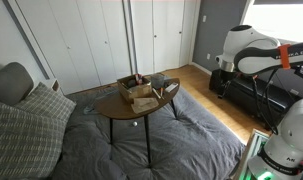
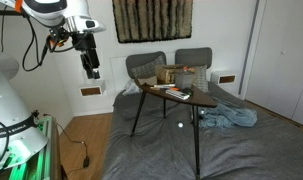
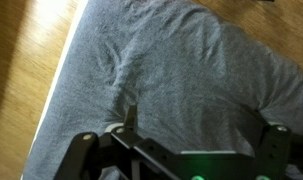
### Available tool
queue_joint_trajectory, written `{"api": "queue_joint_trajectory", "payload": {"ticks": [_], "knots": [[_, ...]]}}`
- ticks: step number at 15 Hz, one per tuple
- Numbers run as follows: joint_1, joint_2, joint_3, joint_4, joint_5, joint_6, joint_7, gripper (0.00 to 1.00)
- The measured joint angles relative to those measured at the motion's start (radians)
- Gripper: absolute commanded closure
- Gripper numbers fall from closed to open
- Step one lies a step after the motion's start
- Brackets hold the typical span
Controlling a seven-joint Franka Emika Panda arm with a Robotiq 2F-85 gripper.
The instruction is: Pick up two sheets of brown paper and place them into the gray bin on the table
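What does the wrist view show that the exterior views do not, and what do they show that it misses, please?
Only the wrist view: the gripper from close up, its fingers spread wide with nothing between them, above folds in the gray cover. Only the exterior views: the table carrying the sheets of brown paper and the gray bin, plus pillows and the robot arm, off to the table's side. Shared: the gray cover and the wooden floor beside it.
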Motion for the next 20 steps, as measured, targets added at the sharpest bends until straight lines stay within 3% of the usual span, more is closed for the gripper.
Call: {"api": "queue_joint_trajectory", "payload": {"ticks": [9,15,18,20], "knots": [[0.016,0.000,0.005,0.019,0.000,0.000,0.000,0.00],[0.180,0.033,0.126,0.132,0.011,-0.001,0.024,0.00],[0.229,0.126,0.182,0.217,0.014,0.040,0.063,0.00],[0.240,0.204,0.180,0.273,0.036,0.096,0.067,0.00]]}}
